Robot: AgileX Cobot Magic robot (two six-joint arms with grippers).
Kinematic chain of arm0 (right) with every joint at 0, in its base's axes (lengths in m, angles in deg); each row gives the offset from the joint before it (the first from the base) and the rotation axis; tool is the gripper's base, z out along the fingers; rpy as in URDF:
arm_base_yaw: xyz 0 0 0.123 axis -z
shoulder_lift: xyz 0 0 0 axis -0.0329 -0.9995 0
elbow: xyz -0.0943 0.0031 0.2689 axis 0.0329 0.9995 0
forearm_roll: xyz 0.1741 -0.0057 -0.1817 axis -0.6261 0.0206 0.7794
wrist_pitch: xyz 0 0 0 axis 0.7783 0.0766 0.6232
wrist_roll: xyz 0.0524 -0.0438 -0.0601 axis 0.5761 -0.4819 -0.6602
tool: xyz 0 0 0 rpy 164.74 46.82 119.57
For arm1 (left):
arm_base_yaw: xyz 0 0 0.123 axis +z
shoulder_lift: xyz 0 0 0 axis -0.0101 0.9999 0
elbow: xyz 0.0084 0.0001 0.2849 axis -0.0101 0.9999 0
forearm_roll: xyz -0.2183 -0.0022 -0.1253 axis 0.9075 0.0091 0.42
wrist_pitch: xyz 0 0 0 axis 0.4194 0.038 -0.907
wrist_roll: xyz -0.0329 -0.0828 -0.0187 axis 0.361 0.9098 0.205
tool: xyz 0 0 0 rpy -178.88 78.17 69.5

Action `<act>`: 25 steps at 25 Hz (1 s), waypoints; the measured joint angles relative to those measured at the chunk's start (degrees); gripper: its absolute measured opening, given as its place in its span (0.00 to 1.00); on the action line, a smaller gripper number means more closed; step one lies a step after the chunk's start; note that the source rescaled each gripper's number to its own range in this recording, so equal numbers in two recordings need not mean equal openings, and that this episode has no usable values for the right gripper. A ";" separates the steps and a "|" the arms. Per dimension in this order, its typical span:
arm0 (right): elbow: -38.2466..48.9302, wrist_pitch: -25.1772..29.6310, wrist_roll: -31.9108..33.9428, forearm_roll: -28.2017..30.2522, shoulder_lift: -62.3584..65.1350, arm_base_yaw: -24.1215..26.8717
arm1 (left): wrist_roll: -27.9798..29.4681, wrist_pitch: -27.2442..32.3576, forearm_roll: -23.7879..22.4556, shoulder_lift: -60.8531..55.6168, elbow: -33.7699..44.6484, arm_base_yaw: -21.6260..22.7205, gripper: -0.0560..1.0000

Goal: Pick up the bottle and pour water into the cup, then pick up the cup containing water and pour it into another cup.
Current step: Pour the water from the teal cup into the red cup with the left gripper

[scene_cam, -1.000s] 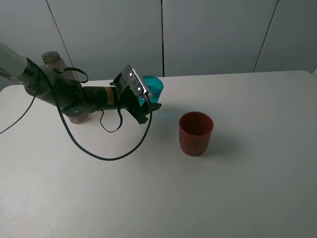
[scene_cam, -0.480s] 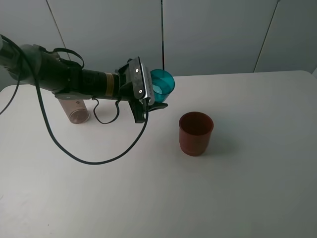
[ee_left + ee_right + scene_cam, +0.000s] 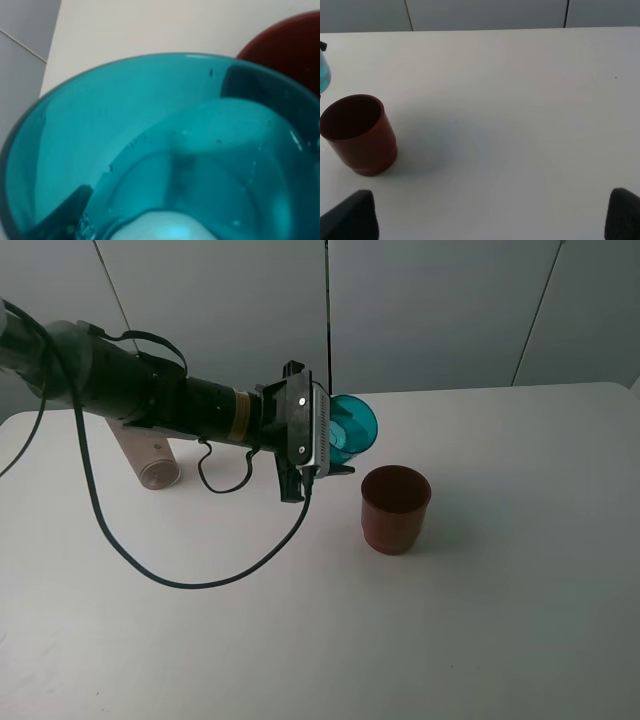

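The desk (image 3: 500,590) is a plain white, matte surface. Behind it stands a wall (image 3: 430,310) of pale grey panels parted by thin dark seams.

The red cup (image 3: 395,508) stands upright on the desk, with a soft shadow on its right in the high view. The left pincer (image 3: 335,440) is clamped on the teal cup (image 3: 352,428) and holds it in the air, just up and to the left of the red cup. The teal cup is tipped well over, its mouth turned toward the red cup, and the two do not touch. The left wrist view looks through its teal wall, where water and small bubbles show. The red cup's rim sits close beyond it.

The bottle (image 3: 150,458) stands on the desk far to the left of the red cup, partly hidden behind the arm. A black cable (image 3: 180,575) loops below that arm.

The right pincer (image 3: 486,215) gapes wide with nothing in it, over bare desk to the right of the red cup.
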 joint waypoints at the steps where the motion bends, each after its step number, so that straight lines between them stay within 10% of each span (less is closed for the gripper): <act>1: 0.00 0.00 0.00 0.00 0.00 0.00 | 0.00 0.70 -0.56 0.02 -0.44 -0.46 0.18; 25: 0.00 0.00 0.00 0.00 0.00 0.00 | 0.19 11.89 -9.21 -0.03 -7.57 -6.09 0.18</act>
